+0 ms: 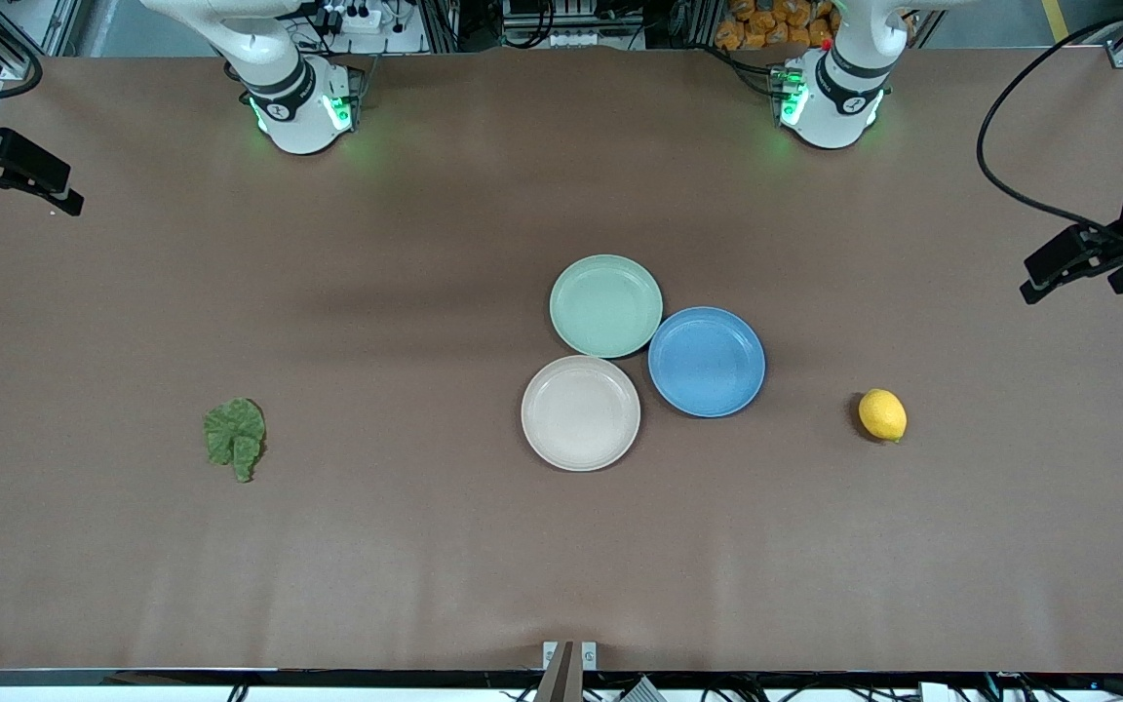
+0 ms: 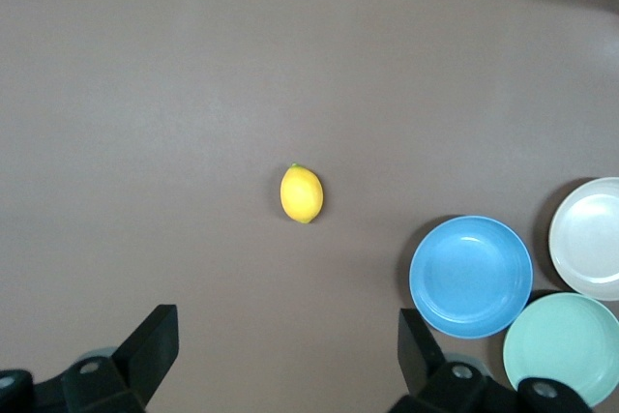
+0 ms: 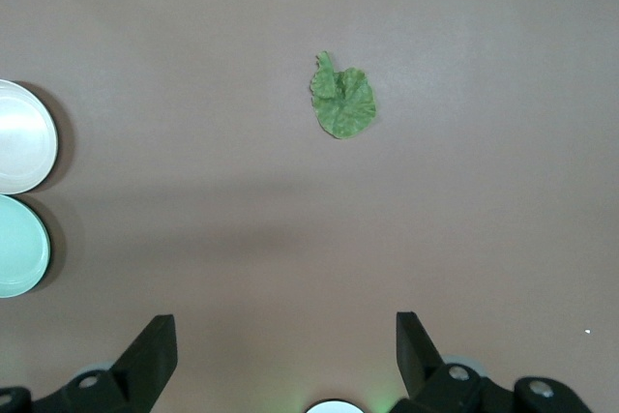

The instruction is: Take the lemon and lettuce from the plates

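Three plates: I count a mint green plate point(image 1: 606, 305), a cream plate point(image 1: 580, 412) and a blue plate point(image 1: 707, 362) clustered mid-table, rims touching or nearly so; all three are bare.
Lemon: the lemon point(image 1: 882, 414) lies on the bare table point(image 1: 425, 244), off any plate, toward the left arm's end, well apart from the blue plate.
Lettuce: the lettuce point(image 1: 236, 438) lies flat on the table toward the right arm's end, well apart from the cream plate.
Left gripper: I see the left gripper point(image 2: 288, 350) raised over the table edge, fingers spread wide with nothing between them; the lemon sits ahead of it, untouched.
Right gripper: the right gripper point(image 3: 286, 353) is raised likewise, fingers apart and bare; the lettuce lies ahead of it.
Cut off: in the front view both grippers are clipped by the frame edges; each wrist view shows only part of the plates.
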### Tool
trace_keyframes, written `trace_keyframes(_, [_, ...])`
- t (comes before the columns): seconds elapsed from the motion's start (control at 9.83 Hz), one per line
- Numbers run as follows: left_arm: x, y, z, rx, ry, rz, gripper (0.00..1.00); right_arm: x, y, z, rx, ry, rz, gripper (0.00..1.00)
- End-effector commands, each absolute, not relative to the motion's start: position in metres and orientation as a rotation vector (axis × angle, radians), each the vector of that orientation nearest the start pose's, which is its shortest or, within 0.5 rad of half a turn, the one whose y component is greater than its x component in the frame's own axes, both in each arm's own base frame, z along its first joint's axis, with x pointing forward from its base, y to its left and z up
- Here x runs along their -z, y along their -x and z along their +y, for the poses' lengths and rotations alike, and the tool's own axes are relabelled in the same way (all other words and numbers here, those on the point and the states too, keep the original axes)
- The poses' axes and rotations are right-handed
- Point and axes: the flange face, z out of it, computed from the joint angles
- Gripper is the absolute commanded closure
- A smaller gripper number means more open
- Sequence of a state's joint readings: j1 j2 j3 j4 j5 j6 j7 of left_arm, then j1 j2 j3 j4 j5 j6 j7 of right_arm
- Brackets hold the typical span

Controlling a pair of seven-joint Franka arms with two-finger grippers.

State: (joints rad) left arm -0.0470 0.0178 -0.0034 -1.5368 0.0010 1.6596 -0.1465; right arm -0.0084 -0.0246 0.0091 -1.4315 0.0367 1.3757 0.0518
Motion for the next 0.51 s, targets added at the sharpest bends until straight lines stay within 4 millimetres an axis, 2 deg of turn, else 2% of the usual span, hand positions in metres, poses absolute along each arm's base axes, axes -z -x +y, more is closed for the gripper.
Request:
trace_keyframes(0.0, [-0.647, -0.565, -0.034, 0.069, 3.125, 0.000, 0.00, -0.694, -0.519, 0.004, -0.026, 3.079, 0.069, 0.00])
trace_keyframes(0.1, [-0.653, -0.563, -0.035, 0.071, 3.114, 0.080, 0.00, -0.696, -0.518, 0.002, -0.021, 3.079, 0.074, 0.00])
trace_keyframes(0.41, [-0.658, -0.560, -0.038, 0.080, 3.121, 0.094, 0.00, -0.697, -0.520, -0.018, 0.009, 3.076, 0.133, 0.00])
